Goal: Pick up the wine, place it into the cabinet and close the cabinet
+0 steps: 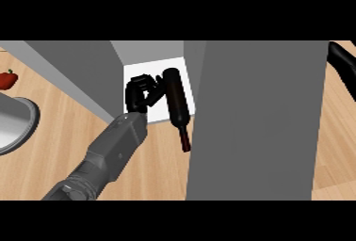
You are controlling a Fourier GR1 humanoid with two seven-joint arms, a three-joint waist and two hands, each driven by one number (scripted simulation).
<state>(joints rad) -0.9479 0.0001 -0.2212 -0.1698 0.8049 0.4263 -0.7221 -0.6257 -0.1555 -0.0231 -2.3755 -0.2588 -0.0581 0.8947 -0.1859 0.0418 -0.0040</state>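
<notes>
The wine bottle (174,96) is dark and lies lengthwise on the white floor of the open cabinet (154,66). Its neck (185,139) sticks out over the counter toward me. My left hand (141,94) comes in from the lower left on its grey forearm and sits against the bottle's left side, fingers curled onto its body. The cabinet's grey door (257,117) stands open at the right of the bottle and hides much behind it. Past the door, at the upper right edge, black fingers of my right hand (342,63) show, stretched and holding nothing.
A red fruit (7,79) lies on the wooden counter (62,136) at the far left. Below it the rim of a round grey metal dish (24,124) juts in from the left edge. The cabinet's left wall (83,75) is grey.
</notes>
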